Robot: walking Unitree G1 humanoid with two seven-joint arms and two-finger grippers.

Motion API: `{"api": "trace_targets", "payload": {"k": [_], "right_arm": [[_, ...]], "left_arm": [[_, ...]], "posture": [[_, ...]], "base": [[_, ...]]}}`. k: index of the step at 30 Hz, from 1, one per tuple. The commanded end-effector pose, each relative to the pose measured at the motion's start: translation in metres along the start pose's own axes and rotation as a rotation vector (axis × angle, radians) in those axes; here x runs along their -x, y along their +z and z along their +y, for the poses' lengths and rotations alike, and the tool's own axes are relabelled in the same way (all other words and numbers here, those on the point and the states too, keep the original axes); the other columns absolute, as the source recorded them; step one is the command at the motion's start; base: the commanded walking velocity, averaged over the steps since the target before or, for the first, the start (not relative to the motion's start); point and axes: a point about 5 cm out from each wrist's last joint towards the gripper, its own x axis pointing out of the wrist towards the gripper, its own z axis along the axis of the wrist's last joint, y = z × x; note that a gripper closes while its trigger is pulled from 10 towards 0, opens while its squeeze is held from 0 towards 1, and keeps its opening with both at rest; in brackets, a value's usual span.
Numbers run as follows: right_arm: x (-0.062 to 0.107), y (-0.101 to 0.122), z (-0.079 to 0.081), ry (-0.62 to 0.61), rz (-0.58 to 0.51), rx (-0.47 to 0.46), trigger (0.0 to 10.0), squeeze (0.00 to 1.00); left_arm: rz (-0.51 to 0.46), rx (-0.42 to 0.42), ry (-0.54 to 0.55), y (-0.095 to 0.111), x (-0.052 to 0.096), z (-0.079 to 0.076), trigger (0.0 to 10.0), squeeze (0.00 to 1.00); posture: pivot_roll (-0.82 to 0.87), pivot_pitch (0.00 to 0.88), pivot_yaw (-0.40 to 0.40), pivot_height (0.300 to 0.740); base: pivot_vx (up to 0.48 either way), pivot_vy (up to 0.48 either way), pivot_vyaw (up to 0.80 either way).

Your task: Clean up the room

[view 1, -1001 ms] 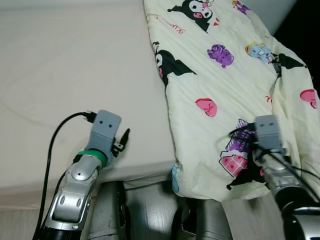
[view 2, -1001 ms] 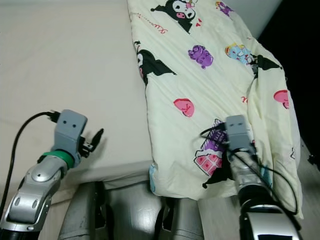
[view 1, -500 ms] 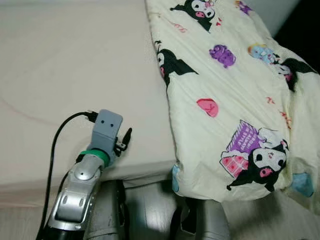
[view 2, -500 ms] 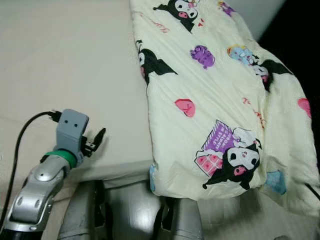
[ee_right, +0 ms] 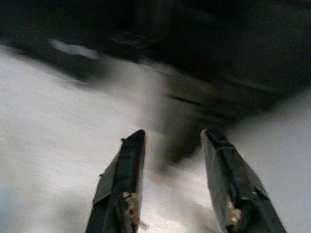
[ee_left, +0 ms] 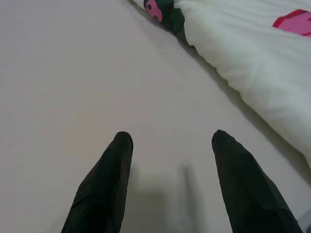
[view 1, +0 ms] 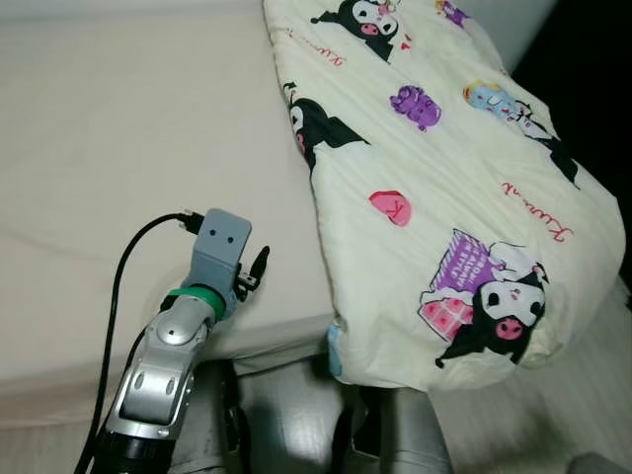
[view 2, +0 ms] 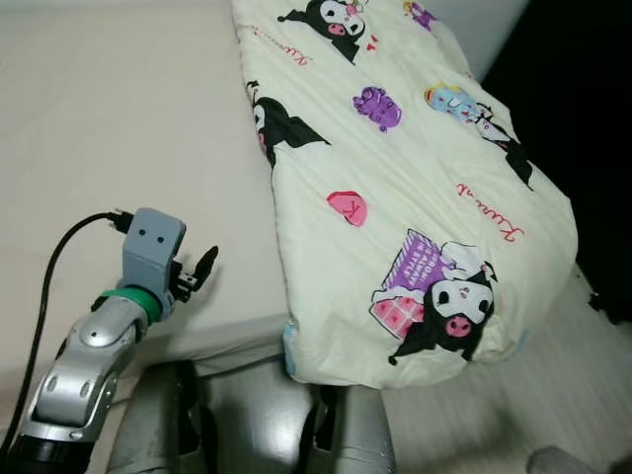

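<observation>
I am looking down over the near edge of the bed, which I take as my landmark. Nearest to me, my left gripper is hovering just above the bare beige sheet close to that near edge, its two black fingers spread apart and holding nothing; a black cable is looping from its wrist camera housing back along my silver arm. My right gripper is pointing at a blurred pale surface with a dark area past it, its fingers also parted and empty, though the picture is too smeared to tell what lies under it. Just to the right of my left gripper, the cream quilt printed with cartoon characters is lying along the right side of the bed, its near end hanging a little over the bed's near edge. Further away, the quilt is running on toward the far end of the bed, while the left part of the sheet is lying bare.
</observation>
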Motion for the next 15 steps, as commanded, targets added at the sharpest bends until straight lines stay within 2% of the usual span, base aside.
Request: {"api": "trace_targets", "payload": {"k": [1, 2, 3, 4, 5, 6, 7, 9, 10, 11, 12, 13, 15], "right_arm": [[0.004, -0.003, 0.009, 0.086, -0.017, 0.011, 10.0, 0.0], [0.004, -0.003, 0.009, 0.086, -0.017, 0.011, 10.0, 0.0], [0.016, -0.001, 0.05, 0.275, -0.06, -0.045, 10.0, 0.0], [0.016, -0.001, 0.05, 0.275, -0.06, -0.045, 10.0, 0.0], [0.039, 0.004, 0.093, 0.466, -0.11, -0.115, 10.0, 0.0], [0.039, 0.004, 0.093, 0.466, -0.11, -0.115, 10.0, 0.0], [0.076, 0.016, 0.14, 0.664, -0.162, -0.217, 10.0, 0.0], [0.076, 0.016, 0.14, 0.664, -0.162, -0.217, 10.0, 0.0], [0.143, 0.042, 0.188, 0.932, -0.228, -0.363, 10.0, 0.0], [0.143, 0.042, 0.188, 0.932, -0.228, -0.363, 10.0, 0.0], [0.162, 0.049, 0.197, 1.002, -0.242, -0.402, 10.0, 0.0], [0.178, 0.053, 0.204, 1.075, -0.28, -0.379, 10.0, 0.0], [0.178, 0.053, 0.204, 1.075, -0.28, -0.379, 10.0, 0.0]], "left_arm": [[0.023, 0.015, -0.011, -0.009, 0.003, -0.002, 10.0, 0.0], [0.023, 0.015, -0.011, -0.009, 0.003, -0.002, 10.0, 0.0], [0.013, 0.025, -0.022, -0.009, 0.004, -0.004, 10.0, 0.0], [0.013, 0.025, -0.022, -0.009, 0.004, -0.004, 10.0, 0.0], [-0.005, 0.039, -0.041, -0.008, 0.006, -0.007, 10.0, 0.0], [-0.005, 0.039, -0.041, -0.008, 0.006, -0.007, 10.0, 0.0], [-0.047, 0.04, -0.072, -0.003, 0.01, -0.009, 10.0, 0.0], [-0.047, 0.04, -0.072, -0.003, 0.01, -0.009, 10.0, 0.0], [-0.148, -0.003, -0.097, 0.014, 0.019, -0.003, 10.0, 0.0], [-0.148, -0.003, -0.097, 0.014, 0.019, -0.003, 10.0, 0.0], [-0.185, -0.029, -0.097, 0.02, 0.022, 0.001, 10.0, 0.0], [-0.218, -0.08, -0.089, 0.027, 0.028, 0.01, 10.0, 0.0], [-0.218, -0.08, -0.089, 0.027, 0.028, 0.01, 10.0, 0.0]], "posture": [[0.11, 0.243, -0.007, 0.599], [0.11, 0.243, -0.007, 0.599], [0.1, 0.228, -0.014, 0.599], [0.1, 0.228, -0.014, 0.599], [0.1, 0.212, -0.022, 0.599], [0.1, 0.212, -0.022, 0.599], [0.09, 0.197, -0.023, 0.599], [0.09, 0.197, -0.023, 0.599], [0.09, 0.17, -0.028, 0.599], [0.09, 0.17, -0.028, 0.599], [0.09, 0.17, -0.028, 0.599], [0.09, 0.15, -0.042, 0.599], [0.09, 0.15, -0.042, 0.599]], "base": [[0.0, 0.0, 0.0], [0.0, 0.0, 0.0], [0.0, 0.0, 0.0], [0.0, 0.0, 0.0], [0.0, 0.0, 0.0], [0.0, 0.0, 0.0], [0.0, 0.0, 0.0], [0.0, 0.0, 0.0], [0.0, 0.0, 0.0], [0.0, 0.0, 0.0], [0.0, 0.0, 0.0], [0.0, 0.0, 0.0], [0.0, 0.0, 0.0]]}}
